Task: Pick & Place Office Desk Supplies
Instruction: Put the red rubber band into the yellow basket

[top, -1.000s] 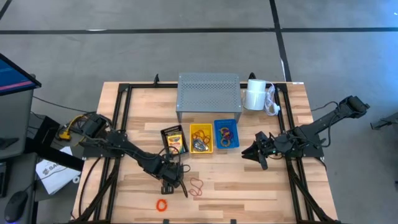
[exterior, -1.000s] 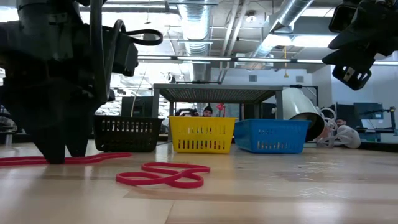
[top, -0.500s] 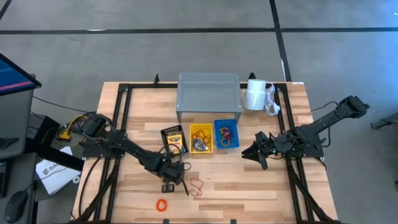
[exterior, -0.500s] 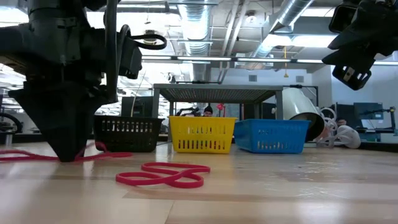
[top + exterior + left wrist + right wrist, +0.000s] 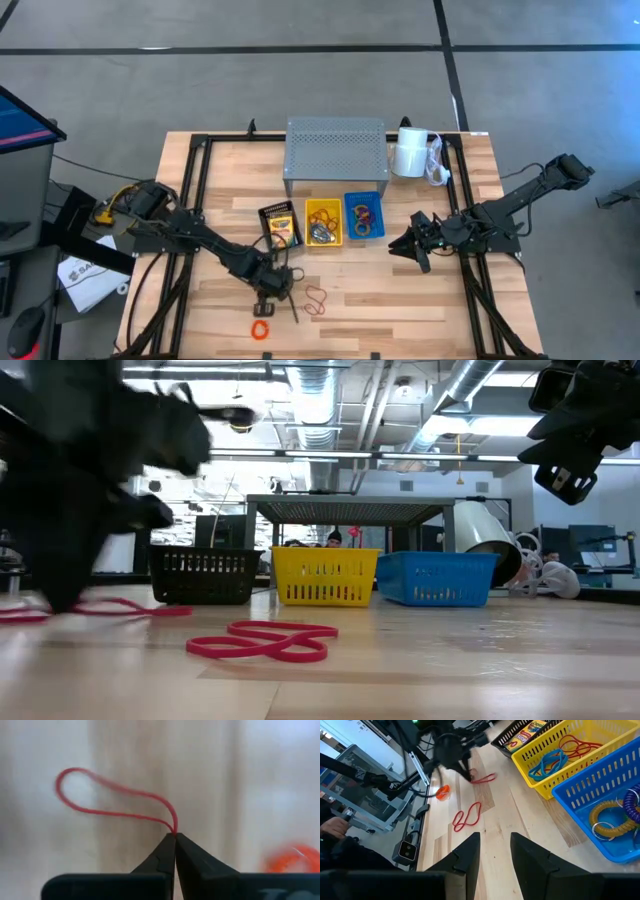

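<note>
Already some of the sorting looks done, though loose pieces remain. Going left to right in the high view, the left pincer (image 5: 272, 297) sits low over the desk (image 5: 400, 290) at about seven o'clock from the baskets; its wrist view shows its tips pressed fully together on one end of a thin red rubber band (image 5: 107, 795), whose loop lies on the wood beyond them. At six o'clock from that pincer, near the desk's front edge, lies a small orange band (image 5: 261, 329), untouched. Just at three o'clock from the pincer a second red band (image 5: 317, 298), twisted into a figure of eight, also waits on the bare wood. Farther back stand three baskets in a row: a black basket (image 5: 280, 226) holding a crayon box (image 5: 527, 731), a yellow basket (image 5: 323, 222) with several bands in it, and a blue basket (image 5: 364, 215) with coiled bands. Behind them are a grey perforated riser (image 5: 335, 156) and a white roll (image 5: 409, 151). At three o'clock the right pincer (image 5: 413, 246) waits above the desk, fingers partly apart and holding nothing. By my judgement the pinched band must yet go to a basket, and the other two follow.
</note>
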Robot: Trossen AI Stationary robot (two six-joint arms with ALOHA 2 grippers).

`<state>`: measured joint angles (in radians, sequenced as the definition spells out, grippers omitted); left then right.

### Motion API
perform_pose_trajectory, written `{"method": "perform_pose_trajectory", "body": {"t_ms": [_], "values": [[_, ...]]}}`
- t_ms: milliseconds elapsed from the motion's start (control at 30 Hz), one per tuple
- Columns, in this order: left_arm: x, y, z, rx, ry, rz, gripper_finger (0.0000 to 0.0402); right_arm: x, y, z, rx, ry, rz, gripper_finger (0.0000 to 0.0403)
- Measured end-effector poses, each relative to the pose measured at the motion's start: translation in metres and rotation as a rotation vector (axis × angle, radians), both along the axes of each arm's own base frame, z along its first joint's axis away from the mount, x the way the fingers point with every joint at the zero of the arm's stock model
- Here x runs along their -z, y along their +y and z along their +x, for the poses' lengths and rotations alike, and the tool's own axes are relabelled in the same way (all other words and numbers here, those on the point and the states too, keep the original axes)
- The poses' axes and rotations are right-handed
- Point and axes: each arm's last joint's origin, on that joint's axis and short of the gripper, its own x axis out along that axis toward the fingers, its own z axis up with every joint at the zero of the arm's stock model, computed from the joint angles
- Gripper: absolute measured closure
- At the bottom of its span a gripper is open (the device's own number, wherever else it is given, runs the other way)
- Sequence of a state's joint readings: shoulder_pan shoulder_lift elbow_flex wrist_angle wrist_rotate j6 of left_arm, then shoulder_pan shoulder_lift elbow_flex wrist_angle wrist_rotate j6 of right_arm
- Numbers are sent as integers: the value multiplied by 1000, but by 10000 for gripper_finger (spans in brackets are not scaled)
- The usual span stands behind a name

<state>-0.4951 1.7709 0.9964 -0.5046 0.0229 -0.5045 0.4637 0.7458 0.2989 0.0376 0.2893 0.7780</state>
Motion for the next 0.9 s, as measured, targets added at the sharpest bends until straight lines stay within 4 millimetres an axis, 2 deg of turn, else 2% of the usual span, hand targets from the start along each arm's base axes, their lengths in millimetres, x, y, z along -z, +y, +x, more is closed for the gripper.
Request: {"method": "perform_pose_trajectory", "body": {"t_ms": [433, 700, 900], "values": [[-55, 9, -9, -30, -194, -32, 401, 0, 0, 0, 0, 0, 0, 297], [-87, 20, -15, -70, -319, -65, 401, 0, 0, 0, 0, 0, 0, 297], [-111, 33, -10, -124, -469, -132, 401, 0, 0, 0, 0, 0, 0, 297]]}}
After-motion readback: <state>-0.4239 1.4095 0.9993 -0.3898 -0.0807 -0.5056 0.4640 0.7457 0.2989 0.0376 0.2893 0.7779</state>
